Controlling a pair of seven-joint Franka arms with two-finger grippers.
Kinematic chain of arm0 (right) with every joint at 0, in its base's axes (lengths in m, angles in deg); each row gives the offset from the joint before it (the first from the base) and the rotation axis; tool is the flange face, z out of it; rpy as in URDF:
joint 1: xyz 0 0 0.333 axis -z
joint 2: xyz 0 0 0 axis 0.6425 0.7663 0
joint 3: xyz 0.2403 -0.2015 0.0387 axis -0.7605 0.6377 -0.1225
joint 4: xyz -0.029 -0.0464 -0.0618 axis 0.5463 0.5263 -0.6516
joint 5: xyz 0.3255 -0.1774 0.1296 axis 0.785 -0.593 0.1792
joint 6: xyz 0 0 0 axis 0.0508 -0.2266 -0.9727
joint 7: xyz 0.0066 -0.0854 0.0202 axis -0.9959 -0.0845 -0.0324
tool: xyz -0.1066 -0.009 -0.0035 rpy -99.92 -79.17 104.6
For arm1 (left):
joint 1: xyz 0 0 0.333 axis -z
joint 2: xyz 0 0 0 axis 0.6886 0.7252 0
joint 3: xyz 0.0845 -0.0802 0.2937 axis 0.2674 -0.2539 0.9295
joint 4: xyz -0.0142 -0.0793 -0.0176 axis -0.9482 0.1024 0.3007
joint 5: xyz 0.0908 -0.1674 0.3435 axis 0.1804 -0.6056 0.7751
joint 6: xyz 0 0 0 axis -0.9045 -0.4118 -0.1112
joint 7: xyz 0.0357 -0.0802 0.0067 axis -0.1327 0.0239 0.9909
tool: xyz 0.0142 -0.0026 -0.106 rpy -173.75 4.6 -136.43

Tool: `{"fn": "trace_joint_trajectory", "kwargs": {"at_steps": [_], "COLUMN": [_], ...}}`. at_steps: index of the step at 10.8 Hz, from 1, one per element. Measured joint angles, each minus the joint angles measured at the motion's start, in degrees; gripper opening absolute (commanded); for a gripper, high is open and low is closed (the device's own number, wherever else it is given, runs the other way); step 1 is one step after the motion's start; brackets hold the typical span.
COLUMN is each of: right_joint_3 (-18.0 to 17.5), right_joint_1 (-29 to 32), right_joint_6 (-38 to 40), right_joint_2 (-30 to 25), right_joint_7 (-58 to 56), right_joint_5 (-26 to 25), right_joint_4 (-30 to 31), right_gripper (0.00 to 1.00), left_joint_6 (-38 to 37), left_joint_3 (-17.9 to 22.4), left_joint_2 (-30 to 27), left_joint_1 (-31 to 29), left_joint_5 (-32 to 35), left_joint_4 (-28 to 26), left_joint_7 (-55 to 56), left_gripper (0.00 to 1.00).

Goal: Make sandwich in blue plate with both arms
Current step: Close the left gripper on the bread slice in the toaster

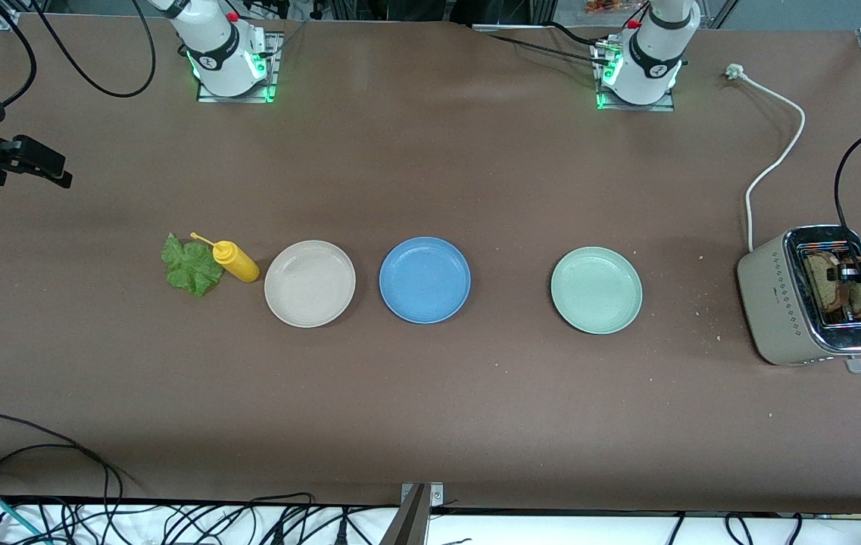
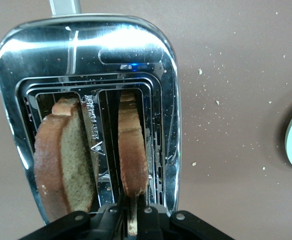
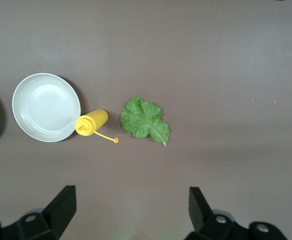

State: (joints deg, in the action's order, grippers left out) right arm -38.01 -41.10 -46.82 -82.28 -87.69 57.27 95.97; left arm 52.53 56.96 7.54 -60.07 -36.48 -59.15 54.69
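Toaster [image 1: 812, 297] sits nearest the camera at the left arm's end of the surface [image 1: 430, 409], well apart from the blue plate [image 1: 425, 279]; the left hand [image 1: 854, 274] is over its slots. Beige plate [image 1: 310, 283] and pale green plate [image 1: 596, 289] flank the blue plate, which is bare.

From the left wrist, two bread slices [image 2: 66, 165] stand in the slots; the hand grips one slice [image 2: 132, 150].

From the right wrist, the right hand [image 3: 131, 210] hangs released over bare table, off to the side of the lettuce leaf [image 3: 145, 120] and yellow bottle [image 3: 92, 123].

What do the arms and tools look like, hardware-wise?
Both arms: glossy white rounded segments with black joint bands, red buttons near the bases, green lights glowing at the base plates. Right arm, left arm. Black cables trail from each base. The right tool is black with blocky fingers; the left tool is black too.
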Motion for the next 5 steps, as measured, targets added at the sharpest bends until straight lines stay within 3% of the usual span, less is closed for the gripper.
{"fn": "trace_joint_trajectory", "kwargs": {"at_steps": [5], "right_joint_3": [0.0], "right_joint_1": [0.0], "right_joint_6": [0.0], "right_joint_2": [0.0], "right_joint_7": [0.0], "right_joint_5": [0.0], "right_joint_4": [0.0], "right_gripper": [1.0], "left_joint_6": [0.0], "left_joint_3": [-0.24], "left_joint_2": [0.0], "left_joint_1": [0.04], "left_joint_5": [0.0], "left_joint_4": [0.73], "left_joint_7": [0.0], "left_gripper": [0.0]}}
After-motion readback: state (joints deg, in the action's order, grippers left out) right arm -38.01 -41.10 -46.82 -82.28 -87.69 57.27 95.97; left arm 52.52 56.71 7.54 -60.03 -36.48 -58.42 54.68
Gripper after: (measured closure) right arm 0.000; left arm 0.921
